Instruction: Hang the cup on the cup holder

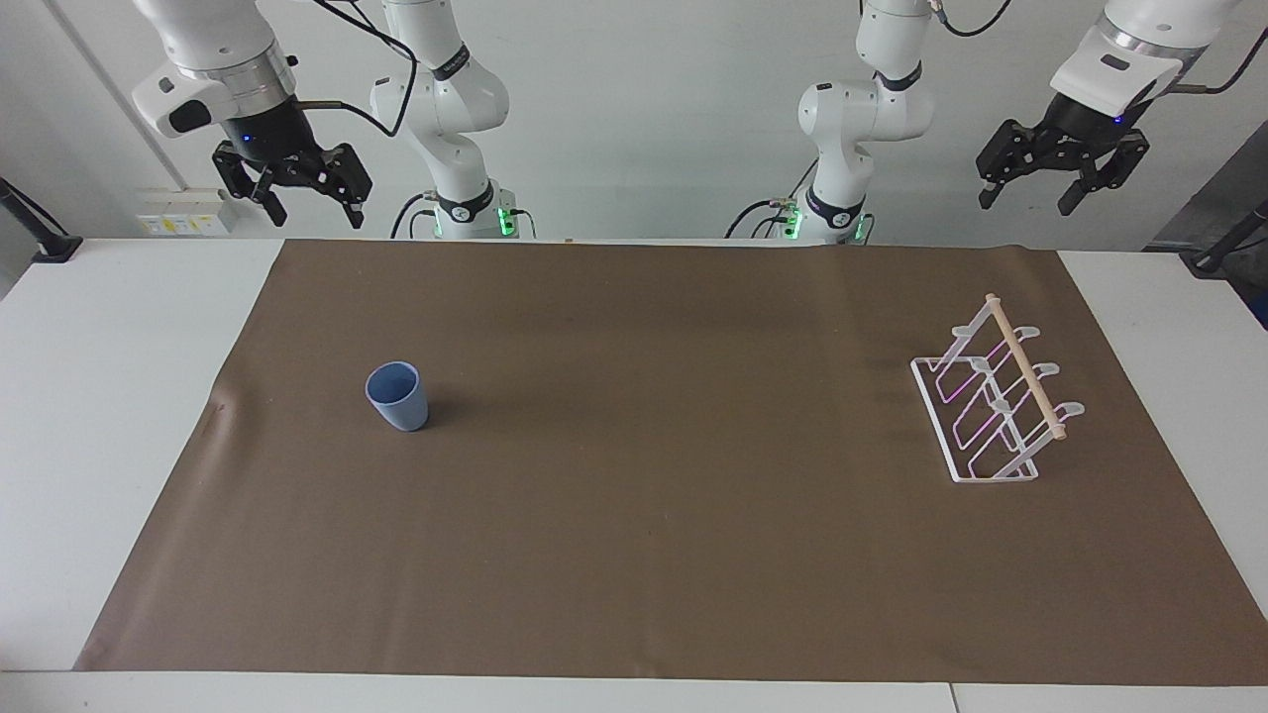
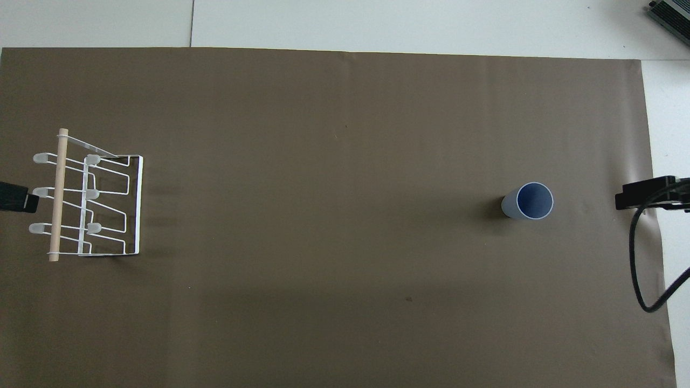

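The light-blue cup (image 1: pixel 398 396) stands upright, mouth up, on the brown mat toward the right arm's end of the table; it also shows in the overhead view (image 2: pixel 529 201). The white wire cup holder (image 1: pixel 996 406) with its wooden dowel stands toward the left arm's end, its prongs bare; it also shows in the overhead view (image 2: pixel 86 199). My right gripper (image 1: pixel 309 208) hangs open and empty, high above the right arm's end of the table. My left gripper (image 1: pixel 1028 198) hangs open and empty, high at the left arm's end. Both arms wait.
A brown mat (image 1: pixel 634 555) covers most of the white table (image 1: pixel 109 416). A black cable (image 2: pixel 644 269) hangs by the right arm's end. Black clamps (image 1: pixel 45 243) sit at the table corners nearest the robots.
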Robot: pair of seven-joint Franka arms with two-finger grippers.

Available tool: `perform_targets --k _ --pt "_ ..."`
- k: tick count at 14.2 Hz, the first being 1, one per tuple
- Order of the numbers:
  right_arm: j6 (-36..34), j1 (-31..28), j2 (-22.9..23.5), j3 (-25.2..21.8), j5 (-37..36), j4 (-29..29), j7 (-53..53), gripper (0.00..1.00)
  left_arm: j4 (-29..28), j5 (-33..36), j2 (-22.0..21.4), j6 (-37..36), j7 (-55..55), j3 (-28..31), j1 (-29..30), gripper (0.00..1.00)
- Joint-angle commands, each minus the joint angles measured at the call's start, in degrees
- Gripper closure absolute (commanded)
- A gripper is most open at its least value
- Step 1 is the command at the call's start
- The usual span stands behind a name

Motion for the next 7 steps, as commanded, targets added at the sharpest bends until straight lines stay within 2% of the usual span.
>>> perform_targets --k 1,7 --pt "-0.7 -0.2 -0.4 0.1 -0.7 -0.1 0.2 0.00 0.3 0.8 -0.2 -1.4 0.0 0.0 -0.1 0.00" --pt "-0.7 -0.2 -0.4 0.1 -0.7 -0.2 0.2 0.00 -0.4 0.8 -0.6 -1.2 -0.6 -0.1 -0.5 0.00"
